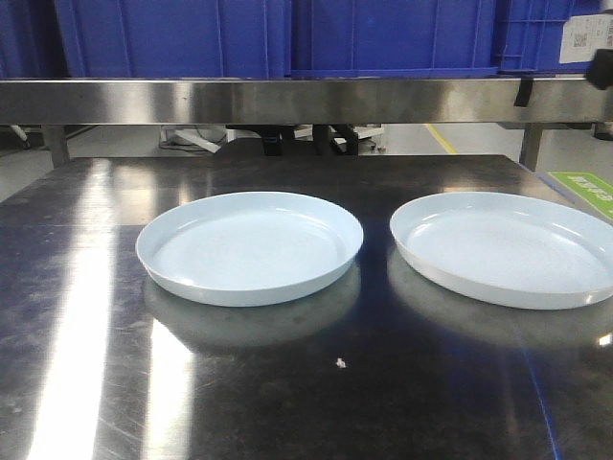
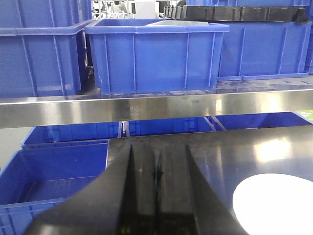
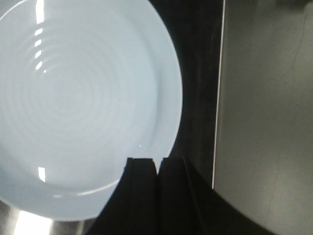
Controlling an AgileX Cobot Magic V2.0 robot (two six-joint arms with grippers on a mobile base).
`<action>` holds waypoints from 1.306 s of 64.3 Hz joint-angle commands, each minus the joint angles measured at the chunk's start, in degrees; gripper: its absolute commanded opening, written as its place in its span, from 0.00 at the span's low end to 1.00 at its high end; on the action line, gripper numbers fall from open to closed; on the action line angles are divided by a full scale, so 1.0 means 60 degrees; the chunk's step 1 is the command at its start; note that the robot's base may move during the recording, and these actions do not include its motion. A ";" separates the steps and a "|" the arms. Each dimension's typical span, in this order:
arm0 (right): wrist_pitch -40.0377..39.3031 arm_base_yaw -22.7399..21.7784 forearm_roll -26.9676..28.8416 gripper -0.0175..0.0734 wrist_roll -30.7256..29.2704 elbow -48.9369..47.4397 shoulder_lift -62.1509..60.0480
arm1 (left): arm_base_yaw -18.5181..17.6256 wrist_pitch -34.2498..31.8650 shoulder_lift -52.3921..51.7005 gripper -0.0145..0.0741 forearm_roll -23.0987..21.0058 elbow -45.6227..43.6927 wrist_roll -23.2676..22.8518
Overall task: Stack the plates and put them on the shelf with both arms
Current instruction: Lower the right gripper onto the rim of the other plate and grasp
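Left plate (image 1: pixel 249 247) and right plate (image 1: pixel 506 247) look stiff, glossy, slippery, breakable; I'd pinch each upturned rim. My left tool (image 2: pixel 157 152) and right tool (image 3: pixel 158 164) sit pressed together, empty.

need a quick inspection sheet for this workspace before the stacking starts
surface: dark steel tabletop, reflective, with glare streaks
job's things: left plate and right plate lie flat side by side, apart, empty, not stacked; shelf is behind and above them
clutter: one small pale speck near the front
grippers: left claw shut, holding nothing, pointing toward the shelf; right claw shut, holding nothing, tips over a plate rim
cables: nothing seen on the table; a black strip hangs over the shelf rail
surroundings: blue crates on the shelf, lower crates beside the table, green sign at right
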 commanded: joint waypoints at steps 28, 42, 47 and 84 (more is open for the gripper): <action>0.0939 -0.0038 -0.0503 0.60 -0.0242 -0.2472 0.2054 | 0.0004 -0.0791 0.0030 0.25 0.0005 -0.0270 -0.0016; 0.0836 -0.0038 -0.0520 0.60 -0.0242 -0.2472 0.2287 | 0.0004 -0.0791 0.0030 0.25 0.0005 -0.0270 -0.0016; 0.0793 -0.0038 -0.0511 0.61 -0.0242 -0.2472 0.2386 | 0.0004 -0.0791 0.0030 0.25 0.0005 -0.0270 -0.0016; 0.0527 -0.0038 -0.0132 0.60 -0.0242 -0.2472 0.2671 | 0.0004 -0.0791 0.0030 0.25 0.0005 -0.0270 -0.0016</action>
